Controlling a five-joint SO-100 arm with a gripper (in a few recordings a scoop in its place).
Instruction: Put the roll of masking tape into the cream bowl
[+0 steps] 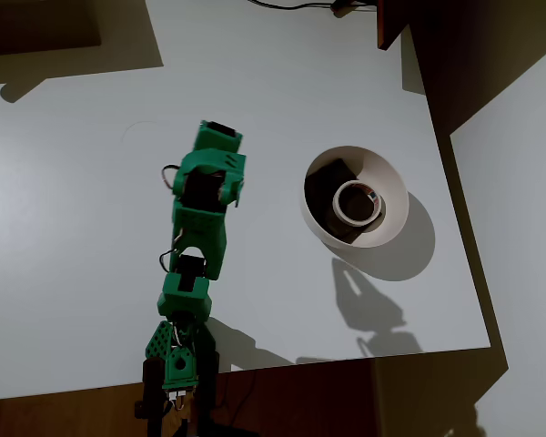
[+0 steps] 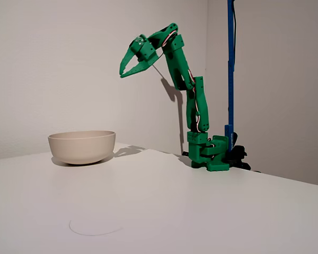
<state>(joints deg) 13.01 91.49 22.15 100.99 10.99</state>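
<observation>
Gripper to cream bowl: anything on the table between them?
Nothing: in the overhead view, bare white table separates the gripper from the cream bowl, which holds the roll of masking tape.

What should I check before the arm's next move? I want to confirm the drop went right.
1. Roll of masking tape inside the cream bowl: ok.
2. Gripper free of any load: ok, nothing between the fingers.
3. Gripper raised above the bowl rim in the fixed view: ok.
4. Bowl upright on the table: ok.
5. Dark object under the tape identified: cannot tell.
</observation>
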